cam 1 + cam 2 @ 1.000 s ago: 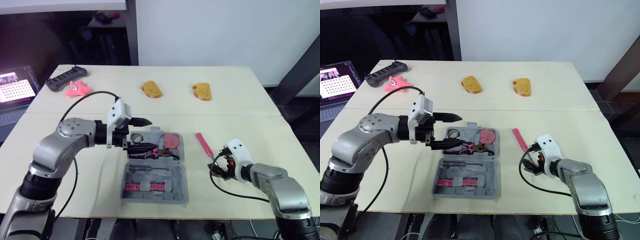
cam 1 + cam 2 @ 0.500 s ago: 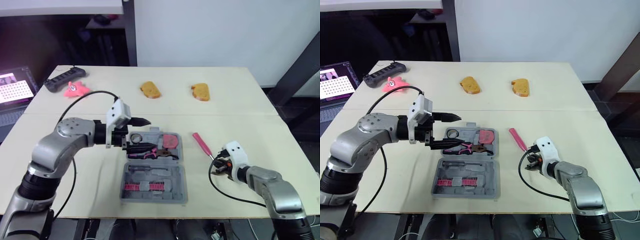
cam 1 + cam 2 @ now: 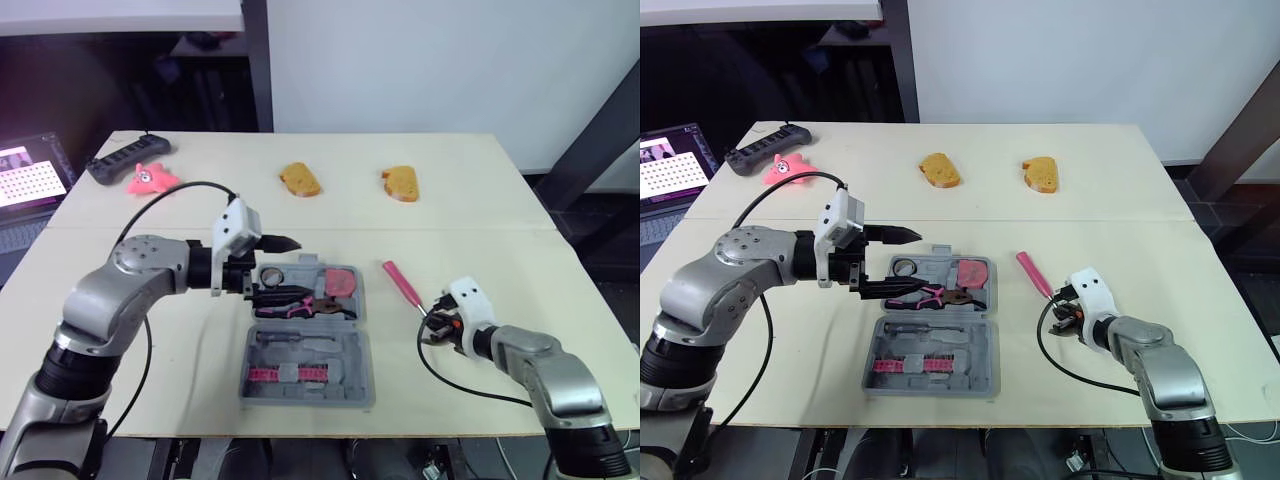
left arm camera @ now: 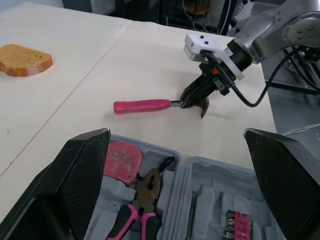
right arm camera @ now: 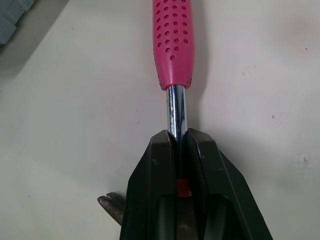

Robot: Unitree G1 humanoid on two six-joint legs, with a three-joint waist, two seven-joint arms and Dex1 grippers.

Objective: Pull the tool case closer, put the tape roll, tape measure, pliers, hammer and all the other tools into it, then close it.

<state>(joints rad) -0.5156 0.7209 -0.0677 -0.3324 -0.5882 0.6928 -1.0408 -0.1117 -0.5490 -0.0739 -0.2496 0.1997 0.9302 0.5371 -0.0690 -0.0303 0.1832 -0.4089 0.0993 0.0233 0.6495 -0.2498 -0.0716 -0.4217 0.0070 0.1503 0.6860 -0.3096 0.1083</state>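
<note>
The right end effector [image 5: 179, 142] is clamped on the thin chrome shaft of the pink-handled steel hammer [image 5: 174, 50], close to the head. Slipping or swivelling is to be feared on lifting, as the smooth shaft is pinched narrowly and the long handle overhangs towards 11 o'clock. The hammer is seen on the pale wooden counter [image 3: 1140, 180], at 3 o'clock from the open grey plastic tool case [image 3: 975, 345]. The left end effector [image 3: 908, 262] is held spread over the case's 10 o'clock corner.

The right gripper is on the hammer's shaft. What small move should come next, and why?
Probably lift the hammer a little off the table: the right gripper is shut on its metal shaft, while it seems to lie flat on the table, to the right of the open tool case.
</note>
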